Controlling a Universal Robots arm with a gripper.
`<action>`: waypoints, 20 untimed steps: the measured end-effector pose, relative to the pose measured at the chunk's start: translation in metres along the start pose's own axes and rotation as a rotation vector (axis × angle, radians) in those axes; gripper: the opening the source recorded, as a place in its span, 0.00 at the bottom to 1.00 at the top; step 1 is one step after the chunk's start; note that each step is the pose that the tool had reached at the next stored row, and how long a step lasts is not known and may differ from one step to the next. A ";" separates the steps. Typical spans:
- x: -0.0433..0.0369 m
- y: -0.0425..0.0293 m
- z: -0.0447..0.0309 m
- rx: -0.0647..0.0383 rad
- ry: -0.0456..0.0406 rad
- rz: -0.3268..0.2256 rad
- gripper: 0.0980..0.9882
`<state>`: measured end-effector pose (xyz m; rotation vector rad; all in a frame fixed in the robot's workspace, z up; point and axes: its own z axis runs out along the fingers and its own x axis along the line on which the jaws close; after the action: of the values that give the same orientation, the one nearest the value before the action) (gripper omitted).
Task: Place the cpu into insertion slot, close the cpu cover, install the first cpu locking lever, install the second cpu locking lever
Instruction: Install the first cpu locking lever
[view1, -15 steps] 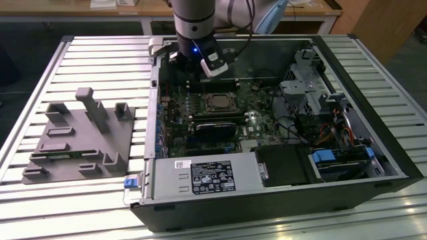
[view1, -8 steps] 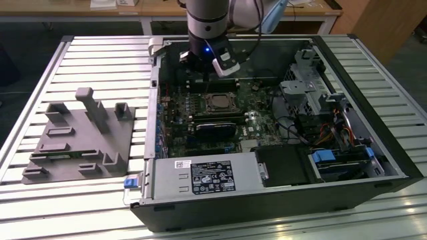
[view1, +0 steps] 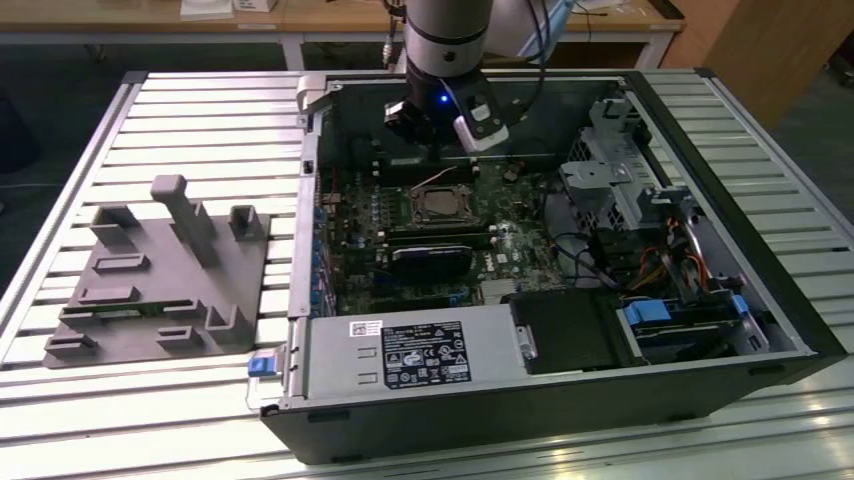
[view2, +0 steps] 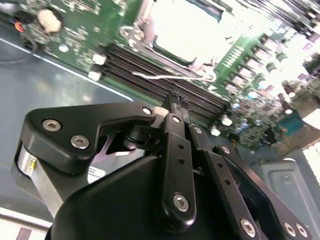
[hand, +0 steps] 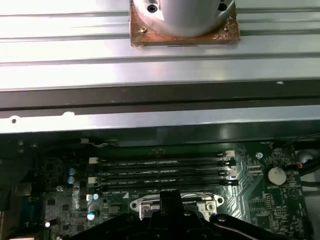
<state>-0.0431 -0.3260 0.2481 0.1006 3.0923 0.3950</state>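
My claw (view1: 430, 146) hangs inside the open computer case (view1: 534, 395), over the memory slots (hand: 160, 172) just beside the socket. It is shut, and it grips nothing.

The cpu (view1: 442, 206) looks to me to be lying in its socket on the green board (view1: 358, 225), with the cover (view2: 146, 30) framing it. The glare in the second wrist view keeps me from judging whether the cover sits fully flat. A thin wire lever (view2: 170, 77) runs along the socket edge nearest my claw (view2: 172, 100), so I take the lever work to be the step in hand.

To do it well, I press on the wire itself and stay clear of the slots. I sweep it down and sideways under its catch, and go slowly so it does not spring off.
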 end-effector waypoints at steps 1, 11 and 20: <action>-0.0007 0.0000 0.0000 0.000 -0.0001 0.000 0.01; -0.0007 -0.0009 0.0040 0.011 -0.0116 -0.003 0.01; -0.0005 -0.0036 0.0152 0.033 -0.0226 -0.006 0.01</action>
<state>-0.0423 -0.3258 0.2326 0.0950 3.0767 0.3398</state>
